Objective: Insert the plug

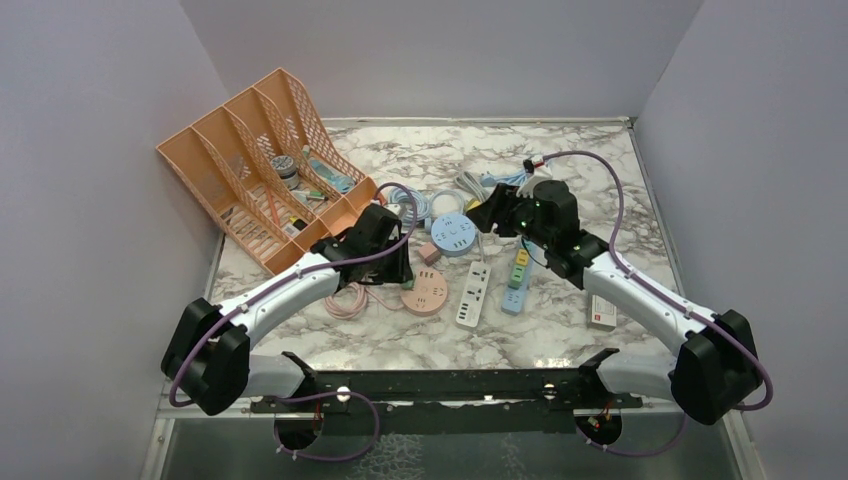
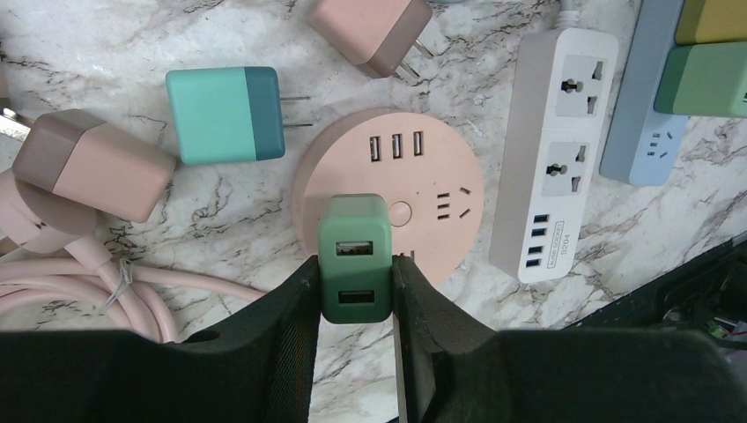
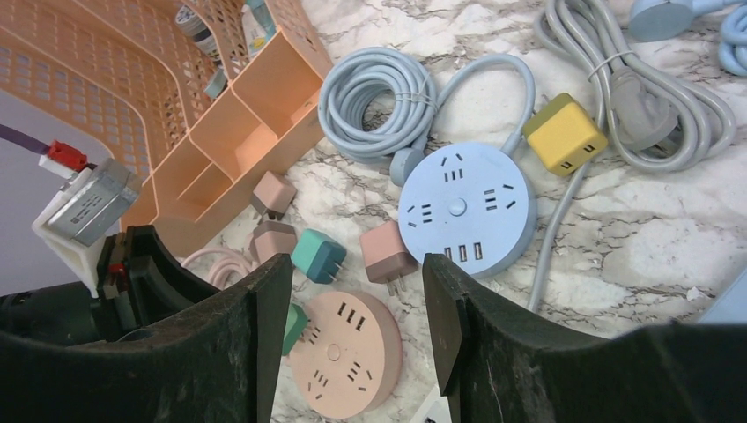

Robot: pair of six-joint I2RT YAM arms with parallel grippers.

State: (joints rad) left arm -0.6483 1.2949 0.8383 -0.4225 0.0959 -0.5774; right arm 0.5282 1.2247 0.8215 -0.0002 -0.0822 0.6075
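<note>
The green plug sits clamped in my left gripper, the two fingers pressed on its flat side faces with its USB face turned up at the camera. It hangs over the left edge of the pink round socket, left of centre on the table. Its prongs are hidden underneath, so I cannot tell whether they have met the slots.

I judge it a light, rigid plastic block with smooth sides. It could twist or slip if I push off-axis, and thin prongs would bend against a missed slot. The flat sides are the right hold, low enough to press straight down.

A teal plug lies to the left and a white power strip to the right. My right gripper hovers further off, jaws apart, empty.
</note>
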